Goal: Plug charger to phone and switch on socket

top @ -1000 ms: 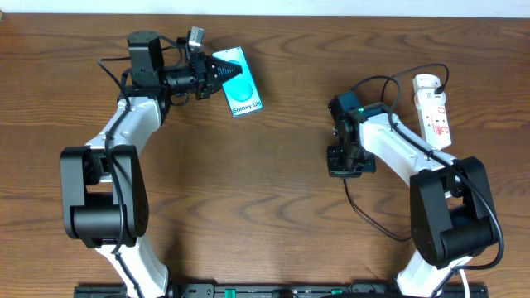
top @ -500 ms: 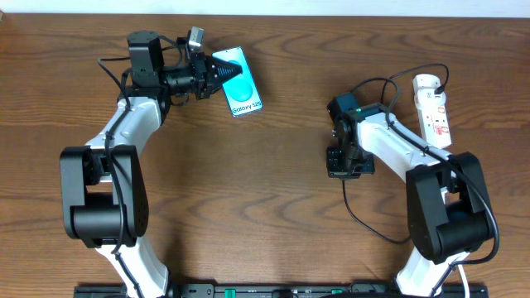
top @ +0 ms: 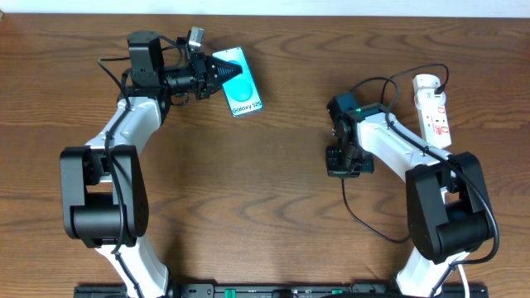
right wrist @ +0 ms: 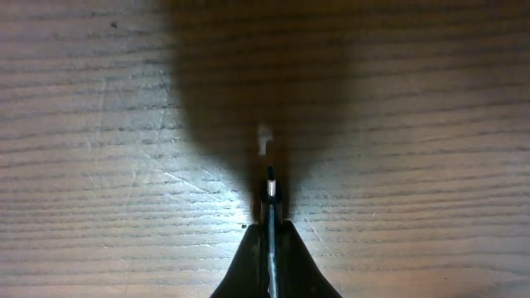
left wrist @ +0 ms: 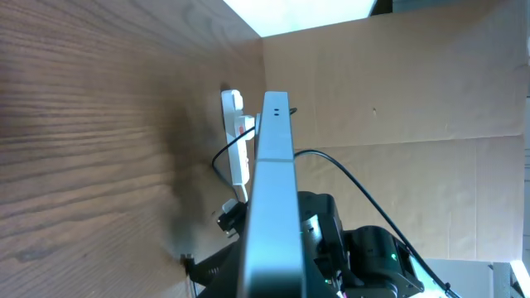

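The phone (top: 238,83) lies well left of the socket (top: 433,110), the charger (right wrist: 270,192) between them.

wood table (top: 273,190): power strip (top: 434,112) far right, black cable (top: 364,223) looping nr it.

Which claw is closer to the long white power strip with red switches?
Right. The right gripper sits a little left of the white power strip; the left gripper is far across the table, clamped on the blue-screened phone.
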